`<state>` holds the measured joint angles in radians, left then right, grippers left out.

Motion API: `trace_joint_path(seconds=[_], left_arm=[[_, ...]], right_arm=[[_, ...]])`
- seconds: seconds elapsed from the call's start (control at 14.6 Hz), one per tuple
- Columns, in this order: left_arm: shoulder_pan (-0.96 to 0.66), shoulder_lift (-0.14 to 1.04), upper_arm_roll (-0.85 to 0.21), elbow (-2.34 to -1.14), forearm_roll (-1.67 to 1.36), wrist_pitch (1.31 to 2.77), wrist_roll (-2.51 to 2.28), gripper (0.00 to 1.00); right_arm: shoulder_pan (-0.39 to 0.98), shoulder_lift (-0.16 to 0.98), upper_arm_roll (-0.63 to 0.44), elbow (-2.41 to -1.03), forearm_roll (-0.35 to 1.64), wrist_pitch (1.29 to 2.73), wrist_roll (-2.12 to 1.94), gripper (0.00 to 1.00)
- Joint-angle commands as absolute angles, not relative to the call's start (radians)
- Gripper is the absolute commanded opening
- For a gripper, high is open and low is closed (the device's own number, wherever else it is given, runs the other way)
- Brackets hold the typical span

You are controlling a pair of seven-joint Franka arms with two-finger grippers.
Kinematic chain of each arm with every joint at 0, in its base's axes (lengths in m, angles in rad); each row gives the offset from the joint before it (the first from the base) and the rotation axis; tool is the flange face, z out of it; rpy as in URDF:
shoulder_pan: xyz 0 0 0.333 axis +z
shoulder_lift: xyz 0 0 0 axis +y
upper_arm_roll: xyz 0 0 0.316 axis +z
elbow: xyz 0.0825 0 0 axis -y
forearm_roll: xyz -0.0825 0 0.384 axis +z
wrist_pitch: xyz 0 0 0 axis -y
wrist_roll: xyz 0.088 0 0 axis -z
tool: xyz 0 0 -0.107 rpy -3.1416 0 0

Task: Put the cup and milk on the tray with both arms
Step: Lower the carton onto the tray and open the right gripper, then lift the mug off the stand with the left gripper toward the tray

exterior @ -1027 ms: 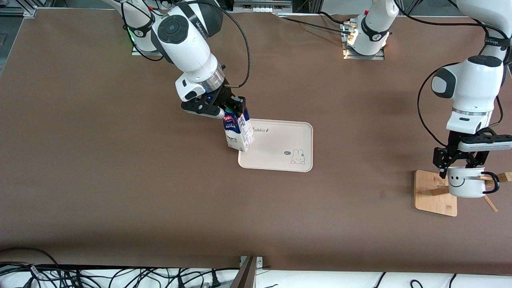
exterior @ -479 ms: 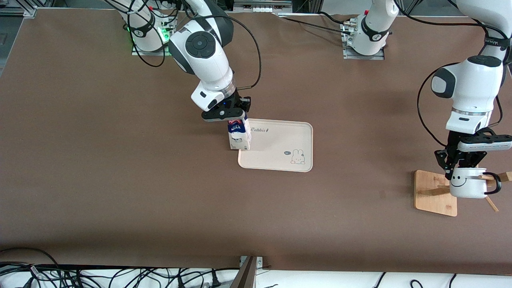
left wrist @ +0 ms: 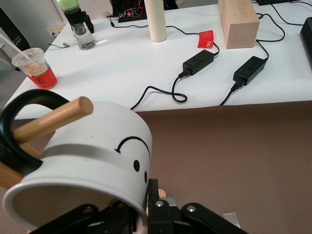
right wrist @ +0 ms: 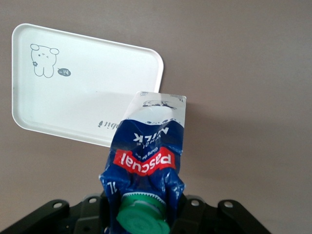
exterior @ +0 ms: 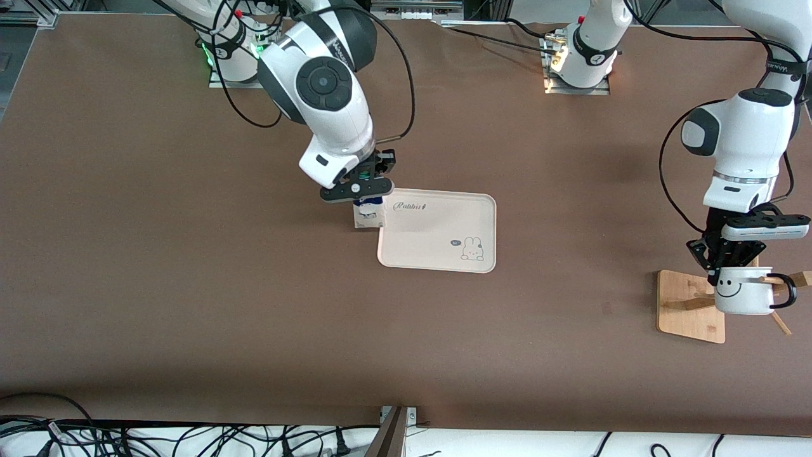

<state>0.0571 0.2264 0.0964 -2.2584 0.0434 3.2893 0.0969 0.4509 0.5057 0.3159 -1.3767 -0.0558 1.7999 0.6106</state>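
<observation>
I had the right gripper (exterior: 366, 185) clenched on the milk (exterior: 368, 213) over the tray (exterior: 438, 231) edge, the left gripper (exterior: 729, 263) clamped on the racked cup (exterior: 742, 291).

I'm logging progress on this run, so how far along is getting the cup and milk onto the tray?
Nothing is on the tray yet. In hand: the right gripper is shut on the milk, held at the tray's edge toward the right arm's end. The left gripper is shut on the cup, whose handle is on a peg of the wooden rack. Left: set both on the tray.
</observation>
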Motion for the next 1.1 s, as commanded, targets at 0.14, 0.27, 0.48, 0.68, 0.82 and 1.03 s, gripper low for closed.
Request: trace_joint_path(seconds=[0.14,0.27,0.48,0.68,0.82,1.03], left_arm=[[0.029,0.206,0.097,-2.249,0.069,3.287,0.101,0.0],[0.009,0.209,0.094,-2.234,0.069,3.284,0.089,0.0],[-0.015,0.206,0.092,-2.233,0.067,3.284,0.083,0.0],[-0.038,0.198,0.091,-2.232,0.067,3.283,0.083,0.0],[-0.052,0.187,0.084,-2.232,0.066,3.28,0.081,0.0],[-0.067,0.167,0.051,-2.232,0.061,3.226,0.058,0.0]], right_arm=[[0.494,0.577,0.307,-1.31,-0.054,1.848,0.71,0.41],[0.492,0.594,0.307,-1.293,-0.031,1.87,0.709,0.41],[0.491,0.603,0.305,-1.259,0.032,1.858,0.71,0.41],[0.492,0.62,0.307,-1.261,0.044,1.858,0.71,0.41],[0.492,0.64,0.308,-1.259,0.048,1.862,0.707,0.41],[0.494,0.663,0.31,-1.261,0.052,1.858,0.704,0.41]])
